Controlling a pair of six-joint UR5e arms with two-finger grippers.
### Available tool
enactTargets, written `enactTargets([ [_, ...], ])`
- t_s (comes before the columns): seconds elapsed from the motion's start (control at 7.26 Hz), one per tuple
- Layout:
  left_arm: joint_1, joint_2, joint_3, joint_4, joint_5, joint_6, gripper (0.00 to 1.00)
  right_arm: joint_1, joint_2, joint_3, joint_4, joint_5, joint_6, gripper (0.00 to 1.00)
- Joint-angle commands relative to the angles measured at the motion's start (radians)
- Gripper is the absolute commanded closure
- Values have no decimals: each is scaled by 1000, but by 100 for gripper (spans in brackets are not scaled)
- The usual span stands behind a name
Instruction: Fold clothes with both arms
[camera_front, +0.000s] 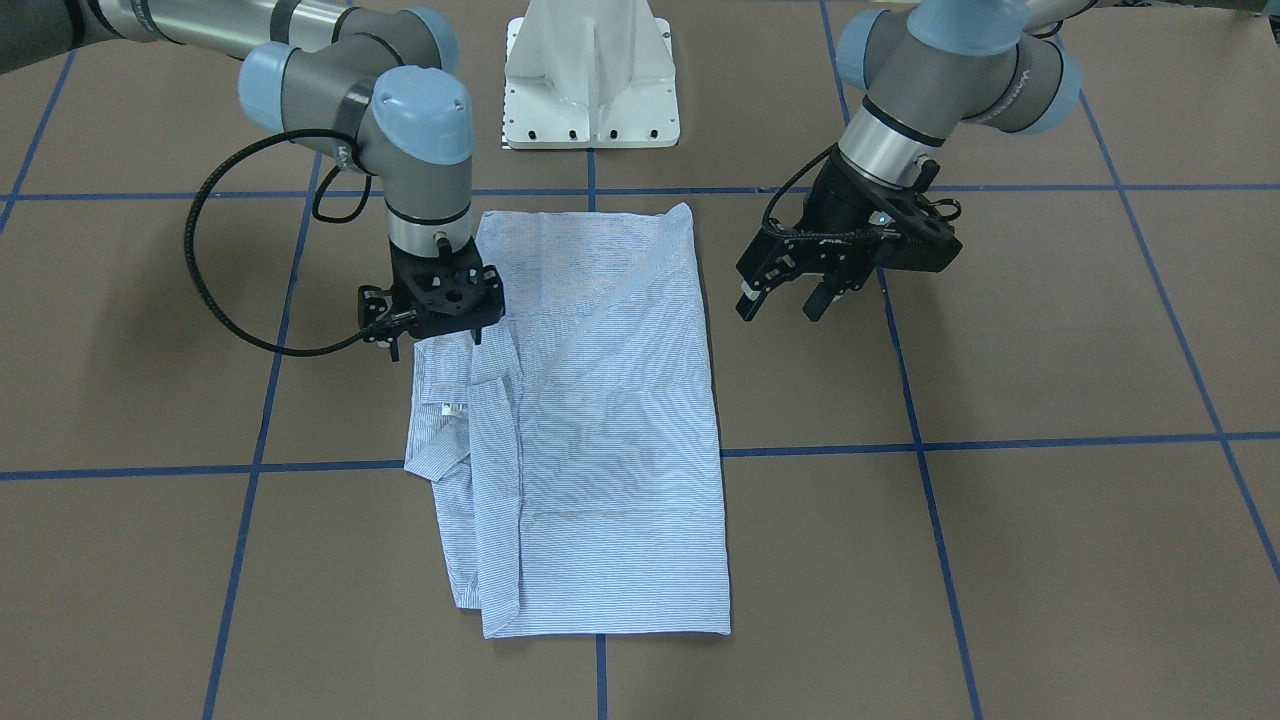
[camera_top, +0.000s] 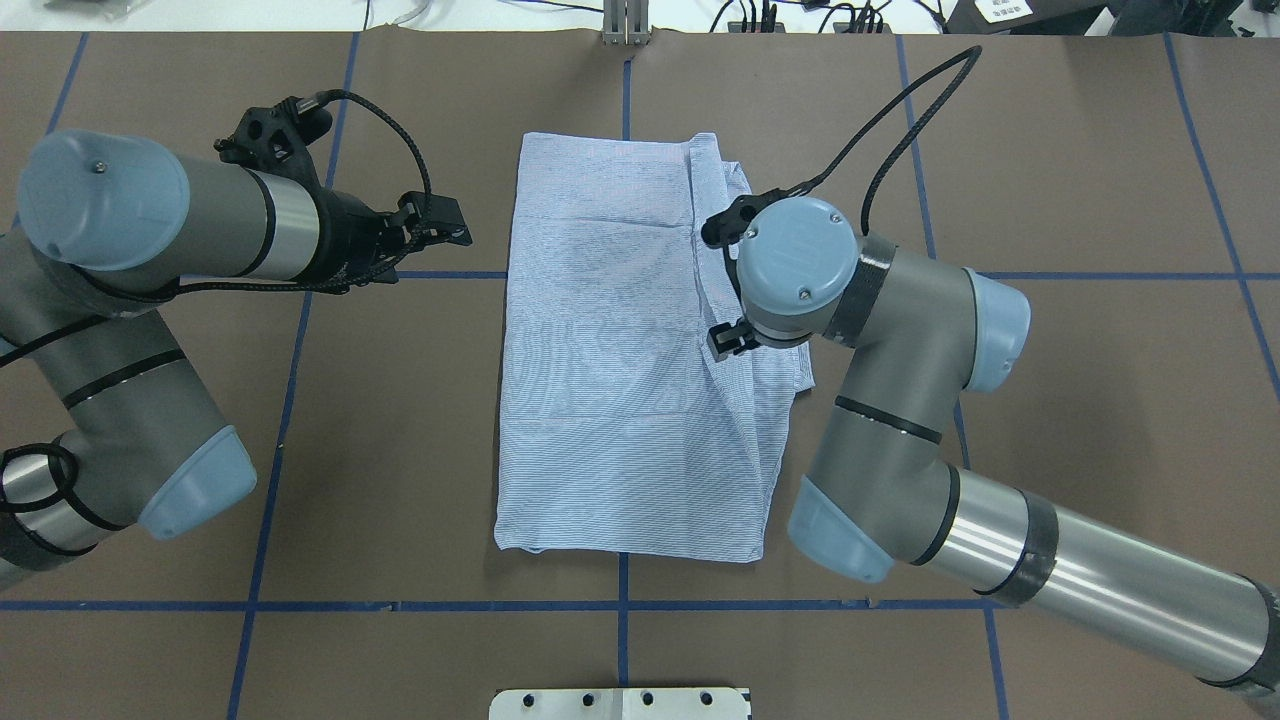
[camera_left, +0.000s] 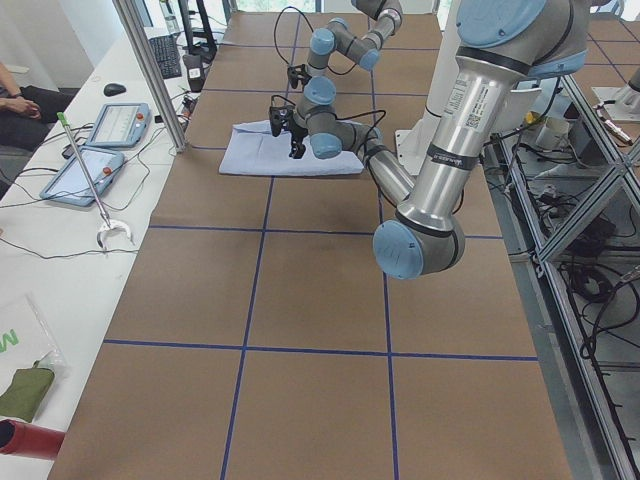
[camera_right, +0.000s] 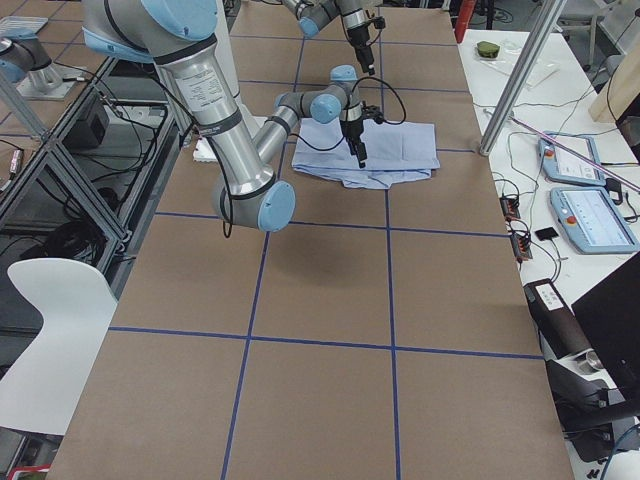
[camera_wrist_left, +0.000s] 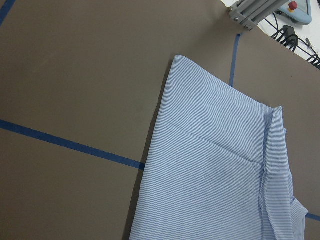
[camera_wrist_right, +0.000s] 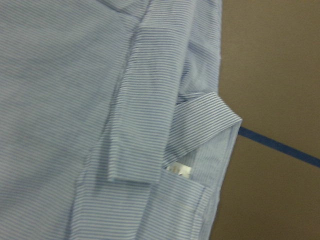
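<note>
- Shirt (camera_front: 610, 420): light blue with fine stripes, lying flat at the middle of the table (camera_front: 1050, 330) as a long, narrow rectangle. The edge on my left is straight and clean; the edge on my right is ragged.
- Loose band (camera_wrist_right: 207, 112): a striped strip (cuff or collar, I cannot tell which) poking out of the ragged edge, with a small white label (camera_wrist_right: 180, 170) just beside it.
- Left pincer (camera_front: 782, 300): jaws wide and holding nothing. It hovers over bare table near the clean edge, apart from the cloth.
- Right pincer (camera_front: 436, 330): points straight down at the ragged edge. I cannot tell whether it is spread or closed, because my wrist housing hides the tips.
- Step in hand, as I judge it: tidy the ragged side before any crosswise fold.
- Method: pinch only the top layers of stray cloth, lift low, and lay them inward to match the clean edge.
- Left pincer's part: press the clean edge so the stack does not slide.
- Risk: catching every layer would drag the fold open.
</note>
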Motion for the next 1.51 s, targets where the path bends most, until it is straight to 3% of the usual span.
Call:
enactTargets([
  [0.0, 5, 1, 7, -2, 0, 0, 0, -80, 16, -8, 0, -53, 0, 0],
  [0.96, 16, 0, 10, -2, 0, -2, 0, -88, 7, -91, -2, -59, -16, 0],
  [1.38, 18, -4, 4, -2, 0, 0, 0, -4, -4, -91, -9, -35, -41, 0],
])
